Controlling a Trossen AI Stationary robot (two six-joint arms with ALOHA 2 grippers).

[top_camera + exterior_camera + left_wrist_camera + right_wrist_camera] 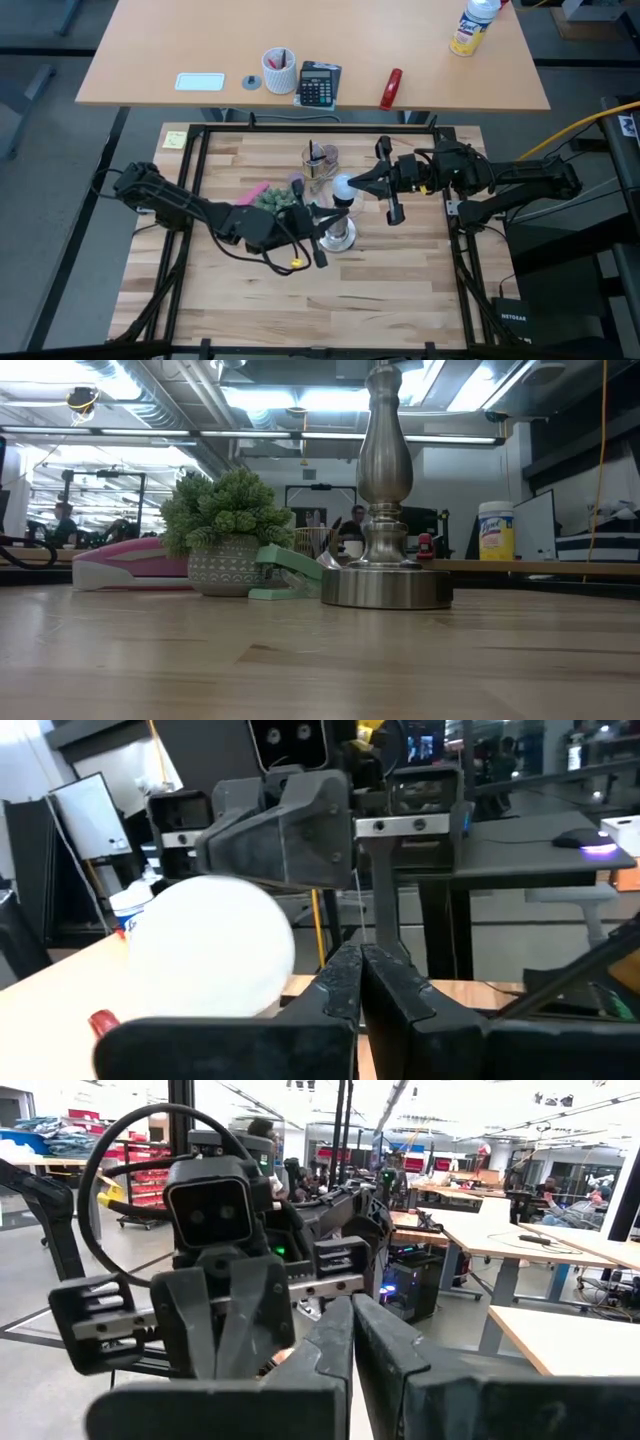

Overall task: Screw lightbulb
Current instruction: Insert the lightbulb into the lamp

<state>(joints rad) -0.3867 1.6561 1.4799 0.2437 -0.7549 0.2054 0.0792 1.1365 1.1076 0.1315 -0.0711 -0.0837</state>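
The frosted white lightbulb (343, 187) (210, 950) stands at the top of the silver stand (385, 510), whose round base (337, 237) rests on the wooden table. The stand's top lies above the low view. My left gripper (360, 982) (325, 213) is shut, level, close beside the bulb on the table's left side. My right gripper (352, 1342) (356, 185) is shut too, level, and points at the bulb from the table's right side. In the left wrist view, the bulb hides the right gripper's fingertips. My left gripper's shut fingers (335, 985) stand level right beside the bulb's round side (285, 970); I cannot tell whether they touch it. My right gripper's tips are behind the bulb in the left wrist view, and I cannot tell whether they touch it.
A potted plant (225, 535), a pink stapler (130, 565) and a green stapler (285, 572) lie left of the stand. A glass with pens (320, 160) stands behind it. A far desk (150, 90) holds a calculator and a wipes canister.
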